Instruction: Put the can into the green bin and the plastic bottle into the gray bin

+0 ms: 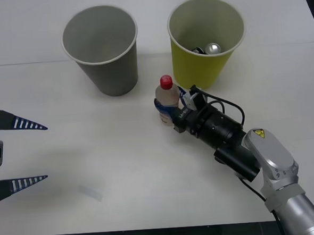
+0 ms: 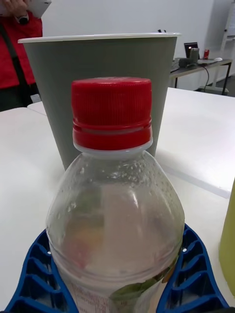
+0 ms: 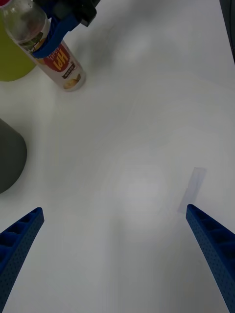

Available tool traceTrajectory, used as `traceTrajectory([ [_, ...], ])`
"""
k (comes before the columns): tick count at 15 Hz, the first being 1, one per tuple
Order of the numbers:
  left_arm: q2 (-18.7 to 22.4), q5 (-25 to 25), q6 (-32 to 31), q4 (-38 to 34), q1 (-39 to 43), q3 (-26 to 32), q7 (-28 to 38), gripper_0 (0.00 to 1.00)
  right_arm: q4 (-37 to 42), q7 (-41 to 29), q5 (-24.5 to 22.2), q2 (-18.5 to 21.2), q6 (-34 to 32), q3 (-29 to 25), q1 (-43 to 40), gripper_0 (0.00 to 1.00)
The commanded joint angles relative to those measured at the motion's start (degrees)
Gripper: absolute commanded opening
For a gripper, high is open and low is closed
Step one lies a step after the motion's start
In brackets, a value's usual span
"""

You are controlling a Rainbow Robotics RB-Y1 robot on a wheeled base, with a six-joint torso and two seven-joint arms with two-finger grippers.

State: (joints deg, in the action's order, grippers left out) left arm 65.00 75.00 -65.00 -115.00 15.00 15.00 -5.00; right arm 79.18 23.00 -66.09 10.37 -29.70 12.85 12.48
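Blue ribbed fingers of the left gripper [image 1: 23, 153] spread wide apart above the white table [image 1: 123, 167] at its left edge, holding nothing. Farther in stands the gray bin [image 1: 101, 49], upright. Between the two bins, just in front of them, the plastic bottle [image 1: 167, 101] stands upright on the table, with the right gripper [image 1: 173, 110] clamped around its body. Rightmost, the yellow-green bin [image 1: 205, 40] holds the can [image 1: 213, 48] inside.

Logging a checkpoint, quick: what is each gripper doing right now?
Left gripper: open, empty, over the table's left side.
Right gripper: shut on the plastic bottle, standing on the table.
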Motion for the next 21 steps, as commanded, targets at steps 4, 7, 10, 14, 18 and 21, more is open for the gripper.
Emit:
traceTrajectory([
  [4, 0.00, 0.00, 0.00, 0.00, 0.00, 0.00, 0.00, 1.00, 0.01, -2.43, 0.00, 1.32, -0.71, 0.95, 0.52, 0.00],
  [7, 0.00, 0.00, 0.00, 0.00, 0.00, 0.00, 0.00, 1.00, 0.80, -4.28, -0.09, 4.13, -2.20, 1.47, 0.52, 0.00],
  [10, 0.00, 0.00, 0.00, 0.00, 0.00, 0.00, 0.00, 1.00, 5.81, -13.68, -3.60, 9.93, -2.11, 3.76, 0.09, 0.00],
  [14, 0.00, 0.00, 0.00, 0.00, 0.00, 0.00, 0.00, 1.00, 13.11, -26.69, -13.01, 14.15, -2.11, 3.67, -1.58, 0.00],
  [18, 0.00, 0.00, 0.00, 0.00, 0.00, 0.00, 0.00, 1.00, 18.47, -37.32, -21.27, 18.20, -2.90, 3.58, -2.29, 0.00],
  [21, 0.00, 0.00, 0.00, 0.00, 0.00, 0.00, 0.00, 1.00, 22.07, -44.88, -27.60, 20.39, -6.51, 2.00, -2.38, 0.00],
])
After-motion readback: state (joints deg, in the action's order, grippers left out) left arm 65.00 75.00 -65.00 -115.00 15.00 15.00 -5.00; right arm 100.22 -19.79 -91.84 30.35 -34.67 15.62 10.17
